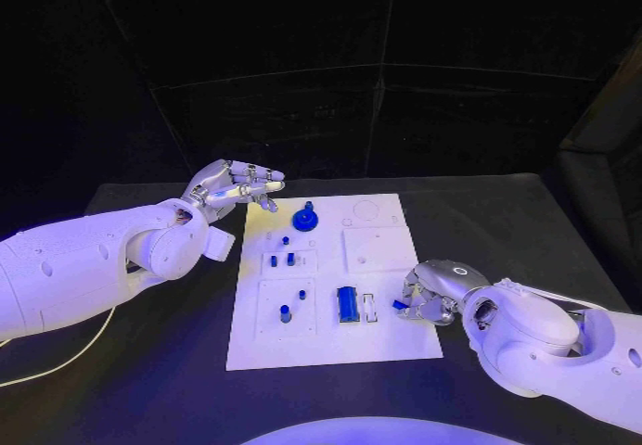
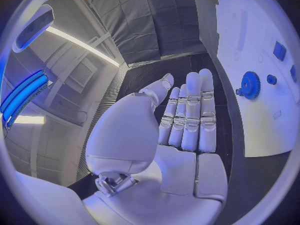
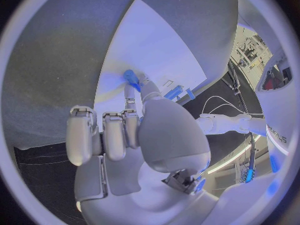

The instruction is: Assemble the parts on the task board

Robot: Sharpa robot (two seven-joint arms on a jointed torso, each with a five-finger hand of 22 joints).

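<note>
Presently my right hand (image 1: 430, 295) sits at the task board's (image 1: 381, 343) four o'clock edge, fingertips pinching a small blue part (image 3: 130, 78) well above the white surface. My left hand (image 1: 236, 184) hovers off the board's eleven o'clock corner, fingers extended side by side, holding nothing. On the board: a blue gear (image 1: 306, 220) near twelve o'clock, small blue pegs (image 1: 285, 241) below it toward the centre, and a long blue block (image 1: 348, 304) at about five o'clock, just beside my right fingertips. Black table (image 1: 147, 389) all round.
</note>
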